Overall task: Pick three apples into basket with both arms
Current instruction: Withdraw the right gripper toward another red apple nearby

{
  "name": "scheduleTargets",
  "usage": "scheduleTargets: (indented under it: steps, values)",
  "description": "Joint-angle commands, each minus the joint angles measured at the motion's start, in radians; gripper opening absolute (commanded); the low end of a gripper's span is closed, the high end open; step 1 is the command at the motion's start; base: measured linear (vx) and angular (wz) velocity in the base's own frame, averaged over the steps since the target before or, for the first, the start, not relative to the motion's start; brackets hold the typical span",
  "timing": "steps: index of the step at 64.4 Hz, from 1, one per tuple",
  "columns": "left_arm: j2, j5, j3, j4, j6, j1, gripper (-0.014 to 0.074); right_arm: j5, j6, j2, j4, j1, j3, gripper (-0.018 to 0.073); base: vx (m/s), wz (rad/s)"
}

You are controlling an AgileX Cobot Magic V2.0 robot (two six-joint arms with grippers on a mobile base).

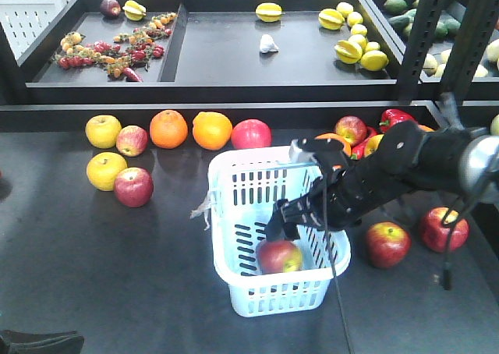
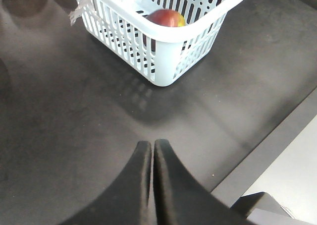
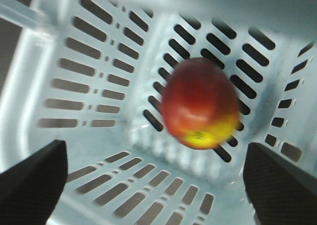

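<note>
Apple one [image 1: 279, 256] lies on the floor of the basket [image 1: 265, 295], which stands mid-surface [image 1: 93, 276]. The right claw [image 1: 281, 221] hangs just above it inside the rim, spread wide and empty, so I judge the first drop done with two to go. Next it must lift clear of the rim and reach the nearest red apple [image 1: 387, 245]. The left claw [image 2: 151, 153], pinched shut on nothing above the surface beside the basket, could take the left-hand red apple [image 1: 133, 186]. The right arm [image 1: 390, 171] hides the basket's far right corner, the right wrist view is blurred, and the left arm barely shows from the front.
</note>
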Motion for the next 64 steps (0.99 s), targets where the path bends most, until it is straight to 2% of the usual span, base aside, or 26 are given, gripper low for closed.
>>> scheduleTargets:
  steps: [1, 7, 15, 22, 33, 46, 50, 58, 64]
  values:
    - [-0.001, -0.051, -0.025, -0.024, -0.006, -0.003, -0.0008, 0.039, -0.013, -0.100, 0.016, 0.000, -0.025, 0.0644, 0.00, 0.00]
    - [-0.001, -0.053, -0.025, -0.024, -0.006, -0.003, -0.0008, 0.129, 0.020, -0.154, 0.007, -0.002, -0.025, 0.0596, 0.00, 0.00]
    - [-0.001, -0.053, -0.025, -0.024, -0.006, -0.003, -0.0008, 0.228, 0.064, -0.227, -0.041, -0.002, -0.024, 0.0477, 0.00, 0.00]
    - [-0.001, -0.053, -0.025, -0.024, -0.006, -0.003, -0.0008, 0.253, 0.135, -0.290, -0.123, -0.004, -0.024, 0.0316, 0.00, 0.00]
    - [-0.001, -0.053, -0.025, -0.024, -0.006, -0.003, -0.0008, 0.261, 0.248, -0.390, -0.292, -0.004, -0.024, -0.0011, 0.00, 0.00]
    - [-0.001, -0.053, -0.025, -0.024, -0.006, -0.003, -0.0008, 0.249, 0.438, -0.431, -0.546, -0.005, -0.020, -0.0008, 0.00, 0.00]
    - [-0.001, -0.053, -0.025, -0.024, -0.006, -0.003, -0.0008, 0.240, 0.485, -0.426, -0.617, -0.026, -0.020, -0.0005, 0.00, 0.00]
    - [-0.001, -0.053, -0.025, -0.024, -0.006, -0.003, -0.0008, 0.198, 0.489, -0.400, -0.617, -0.132, -0.020, 0.0025, 0.00, 0.00]
    - [-0.001, -0.053, -0.025, -0.024, -0.006, -0.003, -0.0008, 0.185, 0.425, -0.364, -0.536, -0.233, -0.020, 0.0105, 0.00, 0.00]
